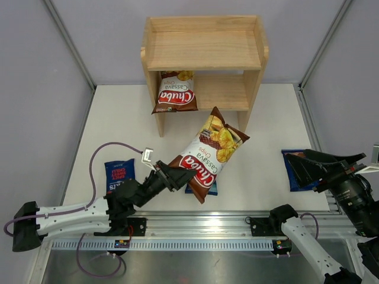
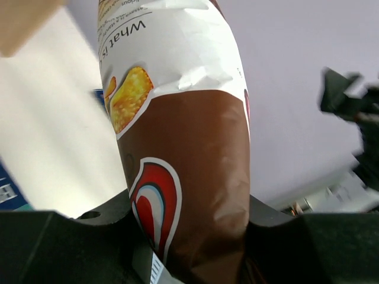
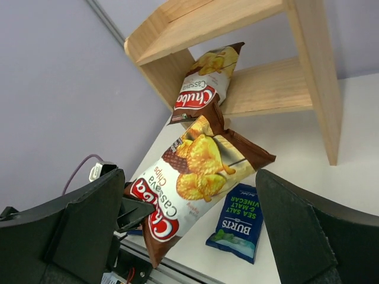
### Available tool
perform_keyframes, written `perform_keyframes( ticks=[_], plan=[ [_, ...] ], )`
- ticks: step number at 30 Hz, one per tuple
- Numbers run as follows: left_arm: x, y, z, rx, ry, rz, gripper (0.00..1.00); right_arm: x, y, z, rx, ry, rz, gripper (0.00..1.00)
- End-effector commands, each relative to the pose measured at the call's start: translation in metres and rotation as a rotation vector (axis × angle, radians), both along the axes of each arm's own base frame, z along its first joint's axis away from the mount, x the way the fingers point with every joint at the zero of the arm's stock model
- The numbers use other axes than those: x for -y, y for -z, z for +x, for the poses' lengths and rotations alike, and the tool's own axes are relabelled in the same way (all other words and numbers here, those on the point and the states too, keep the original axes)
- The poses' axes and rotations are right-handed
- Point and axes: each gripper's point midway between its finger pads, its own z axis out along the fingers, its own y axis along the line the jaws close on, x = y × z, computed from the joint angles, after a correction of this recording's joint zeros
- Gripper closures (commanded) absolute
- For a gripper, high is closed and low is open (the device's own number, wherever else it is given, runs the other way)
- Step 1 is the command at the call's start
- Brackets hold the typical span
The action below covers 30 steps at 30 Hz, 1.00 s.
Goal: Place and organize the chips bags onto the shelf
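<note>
My left gripper (image 1: 180, 176) is shut on the bottom end of a brown-and-white Chuba chips bag (image 1: 211, 151), holding it tilted above the table with its top pointing toward the shelf (image 1: 255, 89). In the left wrist view this bag (image 2: 183, 148) fills the space between the jaws (image 2: 189, 239). A second Chuba bag (image 1: 175, 93) leans on the shelf's lower tier. One blue Burts bag (image 1: 208, 189) lies partly under the held bag, another (image 1: 119, 174) at the left, a third (image 1: 293, 171) under my open right gripper (image 1: 299, 163). The right wrist view shows the held bag (image 3: 195, 165) and a Burts bag (image 3: 237, 222).
The shelf's top tier (image 1: 204, 50) holds nothing. Grey walls close in the table on both sides. The metal rail (image 1: 201, 228) with both arm bases runs along the near edge. A cable (image 1: 103, 151) loops from the left arm over the table.
</note>
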Motion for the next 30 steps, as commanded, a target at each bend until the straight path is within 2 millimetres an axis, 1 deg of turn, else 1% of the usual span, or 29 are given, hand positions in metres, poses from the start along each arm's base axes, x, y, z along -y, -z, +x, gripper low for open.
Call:
perform_keyframes(
  ticks=[1, 2, 3, 4, 5, 6, 7, 8, 9, 10, 12, 13, 14, 15, 16, 17, 19, 20, 21, 22, 23, 24, 26, 27, 28, 30],
  plan=[
    [-0.014, -0.045, 0.039, -0.107, -0.217, -0.16, 0.96, 0.014, 0.008, 0.003, -0.023, 0.08, -0.024, 0.01],
    [-0.013, -0.054, 0.045, -0.14, -0.246, -0.171, 0.96, 0.015, 0.008, 0.001, -0.018, 0.079, -0.017, 0.01],
    [-0.01, -0.041, 0.056, -0.185, -0.301, -0.135, 0.96, 0.014, 0.007, -0.001, -0.014, 0.067, -0.011, 0.01],
    [-0.009, -0.047, 0.058, -0.164, -0.309, -0.147, 0.96, 0.013, 0.007, -0.003, -0.01, 0.063, -0.008, 0.0],
    [-0.007, -0.06, 0.06, -0.135, -0.314, -0.184, 0.95, 0.013, 0.006, -0.004, -0.007, 0.058, -0.008, 0.01],
    [-0.006, -0.071, 0.065, -0.111, -0.345, -0.181, 0.95, 0.012, 0.004, -0.005, -0.001, 0.051, -0.01, 0.01],
    [0.001, -0.065, 0.072, -0.121, -0.37, -0.146, 0.95, 0.011, 0.004, -0.006, 0.001, 0.046, -0.011, 0.01],
    [0.003, -0.067, 0.076, -0.117, -0.392, -0.133, 0.95, 0.011, 0.004, -0.006, -0.001, 0.045, -0.014, 0.01],
    [0.002, -0.077, 0.081, -0.119, -0.421, -0.15, 0.95, 0.011, 0.002, -0.008, 0.004, 0.041, -0.013, 0.01],
    [0.004, -0.079, 0.085, -0.118, -0.436, -0.148, 0.95, 0.011, 0.001, -0.01, 0.01, 0.036, -0.014, 0.0],
    [0.009, -0.074, 0.098, -0.127, -0.481, -0.127, 0.94, 0.01, -0.002, -0.014, 0.019, 0.023, -0.012, 0.01],
    [0.009, -0.082, 0.106, -0.129, -0.502, -0.142, 0.94, 0.01, -0.002, -0.015, 0.022, 0.021, -0.011, 0.01],
    [0.015, -0.074, 0.114, -0.15, -0.511, -0.127, 0.94, 0.009, -0.003, -0.016, 0.024, 0.016, -0.006, 0.01],
    [0.019, -0.077, 0.118, -0.151, -0.503, -0.136, 0.93, 0.009, -0.003, -0.017, 0.026, 0.012, -0.006, 0.01],
    [0.023, -0.085, 0.123, -0.145, -0.5, -0.156, 0.93, 0.009, -0.004, -0.018, 0.03, 0.011, -0.003, 0.01],
    [0.032, -0.078, 0.133, -0.155, -0.499, -0.143, 0.93, 0.009, -0.003, -0.019, 0.033, 0.007, 0.001, 0.01],
    [0.04, -0.079, 0.145, -0.159, -0.507, -0.14, 0.93, 0.007, -0.003, -0.021, 0.035, -0.003, 0.004, 0.01],
    [0.042, -0.093, 0.151, -0.15, -0.515, -0.178, 0.93, 0.008, -0.004, -0.022, 0.042, -0.002, 0.008, 0.0],
    [0.052, -0.083, 0.159, -0.15, -0.519, -0.153, 0.93, 0.007, -0.003, -0.021, 0.039, -0.006, 0.006, 0.01],
    [0.054, -0.088, 0.163, -0.144, -0.525, -0.164, 0.93, 0.006, -0.002, -0.021, 0.036, -0.009, 0.006, 0.01],
    [0.056, -0.098, 0.169, -0.137, -0.536, -0.188, 0.93, 0.006, -0.003, -0.022, 0.041, -0.014, 0.009, 0.0],
    [0.059, -0.099, 0.173, -0.132, -0.542, -0.189, 0.93, 0.004, -0.002, -0.022, 0.04, -0.023, 0.007, 0.01],
    [0.069, -0.091, 0.183, -0.133, -0.559, -0.153, 0.93, 0.003, -0.003, -0.023, 0.043, -0.031, 0.01, 0.01],
    [0.073, -0.104, 0.187, -0.129, -0.558, -0.179, 0.92, 0.001, -0.002, -0.023, 0.043, -0.039, 0.011, 0.01],
    [0.08, -0.093, 0.196, -0.137, -0.565, -0.156, 0.93, 0.001, -0.003, -0.025, 0.052, -0.044, 0.016, 0.01],
    [0.083, -0.096, 0.205, -0.151, -0.587, -0.184, 0.92, 0.001, -0.001, -0.025, 0.05, -0.043, 0.021, 0.01]
  ],
)
